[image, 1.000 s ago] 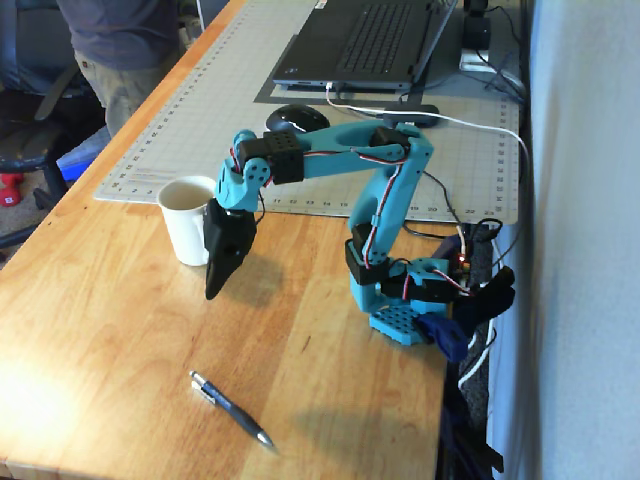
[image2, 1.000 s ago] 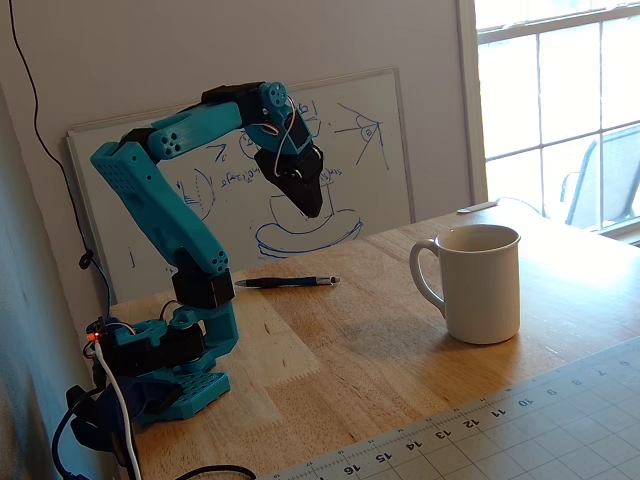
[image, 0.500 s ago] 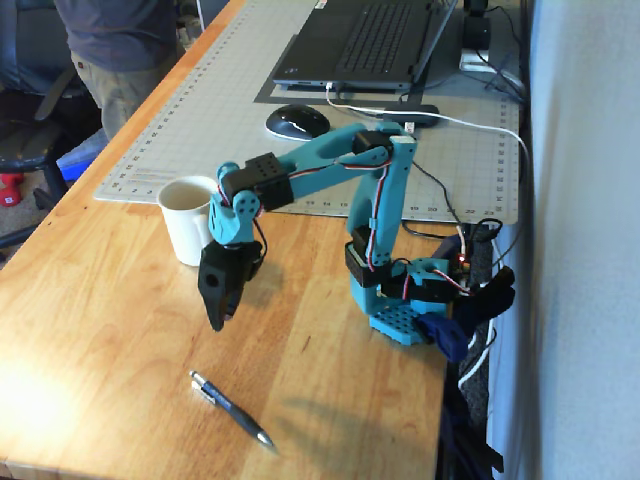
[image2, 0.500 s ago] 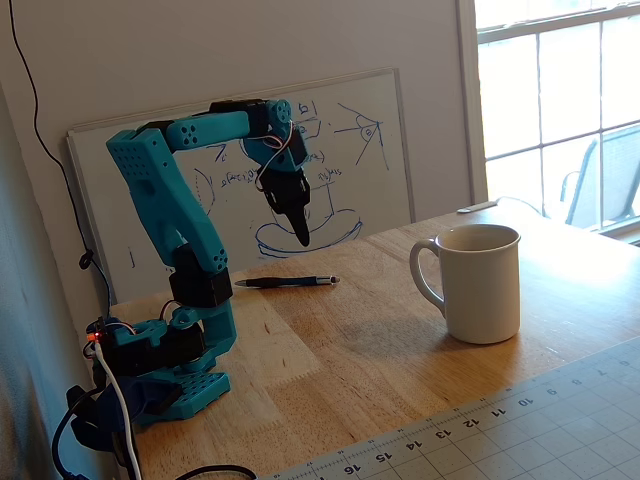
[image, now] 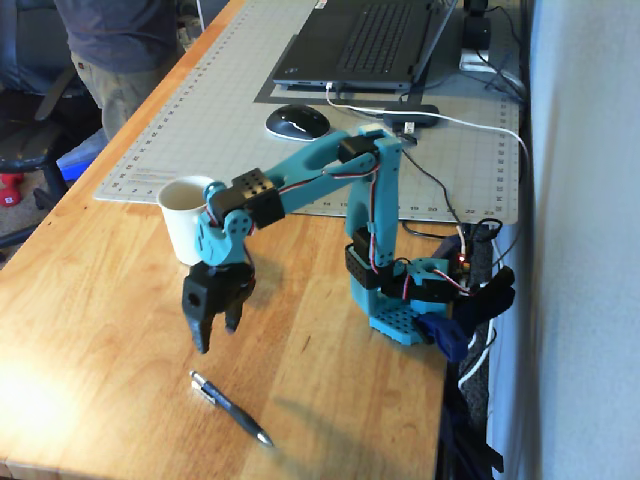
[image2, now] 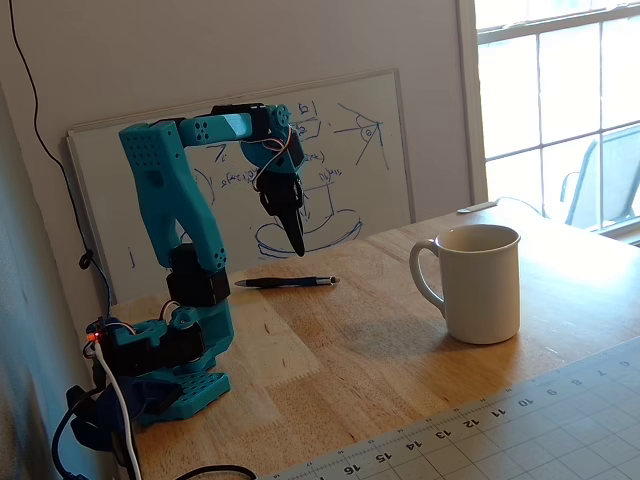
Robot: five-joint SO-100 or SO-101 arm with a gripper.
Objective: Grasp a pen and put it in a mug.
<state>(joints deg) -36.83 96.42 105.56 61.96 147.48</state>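
The dark pen (image: 230, 407) lies flat on the wooden table near its front edge; in the other fixed view the pen (image2: 285, 283) lies just past the gripper's tip. My gripper (image: 217, 338) points down and hangs above the table, a short way behind the pen. Its jaws stand slightly apart and hold nothing. From the side, the gripper (image2: 297, 248) looks like one narrow point. The cream-white mug (image: 183, 215) stands upright behind the gripper, partly hidden by the wrist. It shows fully in the other fixed view (image2: 480, 285), handle to the left, and nothing shows above its rim.
A grey cutting mat (image: 200, 120) covers the far table, with a black mouse (image: 296, 121) and a laptop (image: 370, 40) on it. The arm's base (image: 400, 300) sits at the right edge among cables. A whiteboard (image2: 350, 170) leans on the wall. A person (image: 120, 50) stands at far left.
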